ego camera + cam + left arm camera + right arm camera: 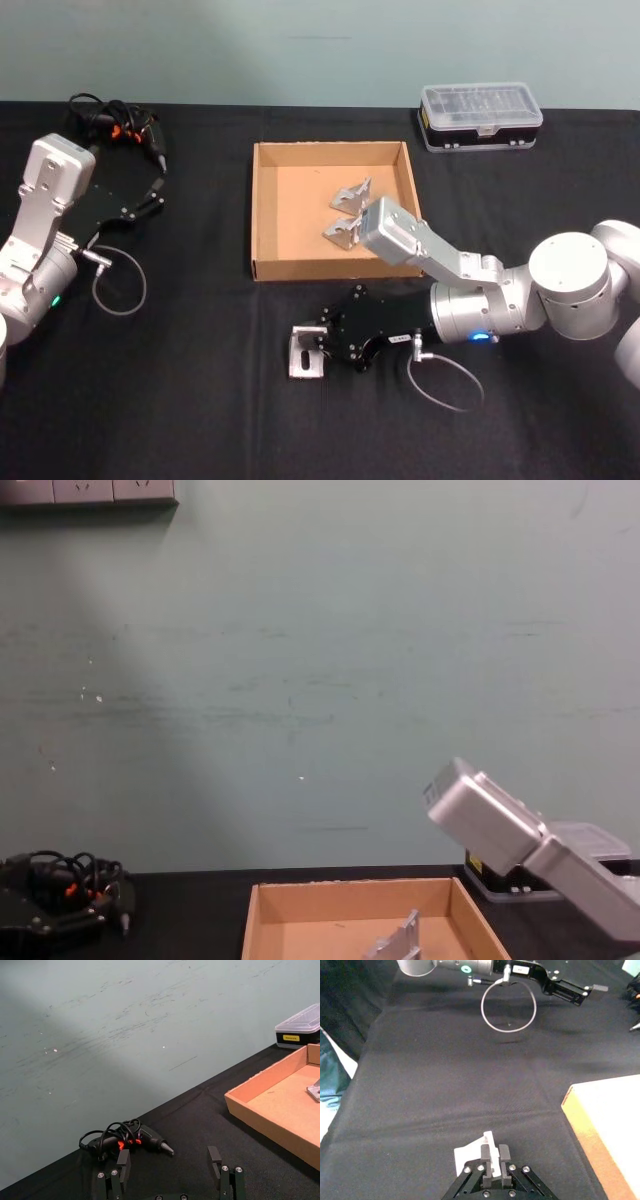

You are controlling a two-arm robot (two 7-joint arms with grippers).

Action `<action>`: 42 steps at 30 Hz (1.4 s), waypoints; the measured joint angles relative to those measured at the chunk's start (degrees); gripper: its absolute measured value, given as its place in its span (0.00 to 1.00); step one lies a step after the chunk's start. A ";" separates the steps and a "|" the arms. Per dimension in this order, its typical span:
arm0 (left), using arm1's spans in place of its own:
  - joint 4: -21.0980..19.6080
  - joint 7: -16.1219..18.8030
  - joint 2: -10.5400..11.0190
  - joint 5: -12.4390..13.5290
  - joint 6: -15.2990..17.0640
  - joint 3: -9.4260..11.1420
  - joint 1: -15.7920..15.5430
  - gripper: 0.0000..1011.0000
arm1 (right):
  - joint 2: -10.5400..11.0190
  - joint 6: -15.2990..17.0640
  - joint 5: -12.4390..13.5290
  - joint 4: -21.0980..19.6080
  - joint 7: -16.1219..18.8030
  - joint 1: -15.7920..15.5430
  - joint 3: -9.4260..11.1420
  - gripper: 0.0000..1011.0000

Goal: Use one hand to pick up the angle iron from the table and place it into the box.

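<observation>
A silver angle iron [303, 354] rests on the black table [180, 410] in front of the box [263, 215], a shallow tan cardboard tray. My right gripper [318, 346] reaches in from the right and is shut on the angle iron [471, 1154], its fingers [485, 1156] pinching the upright flange. Two more angle irons [348, 213] lie inside the box [258, 912], toward its right side. My left gripper [169, 1162] is open and parked at the left, away from the box [265, 1115].
A black plastic case with a clear lid [480, 116] stands behind the box at the right. At the back left lies a black tool with a coiled cable [115, 120]. A grey cable loop [445, 385] hangs by my right wrist.
</observation>
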 joint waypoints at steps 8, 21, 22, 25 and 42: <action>0.00 0.00 0.00 0.00 0.00 0.00 0.00 0.99 | 0.61 -0.20 0.68 -1.08 -0.48 -0.24 0.92 0.11; 0.00 0.00 0.00 0.00 0.00 0.00 0.00 0.99 | 1.94 -0.77 2.84 -4.13 -2.01 -0.62 3.75 0.11; 0.00 0.00 0.00 0.00 0.00 0.00 0.00 0.99 | 2.01 -0.87 3.02 -4.32 -2.18 -0.58 4.05 0.11; 0.00 0.00 0.00 0.00 0.00 0.00 0.00 0.99 | 2.16 -1.18 3.83 -4.97 -2.91 -0.27 5.33 0.11; 0.00 0.00 0.00 0.00 0.00 0.00 0.00 0.99 | -3.27 -5.42 0.90 3.54 -10.08 5.08 9.33 0.11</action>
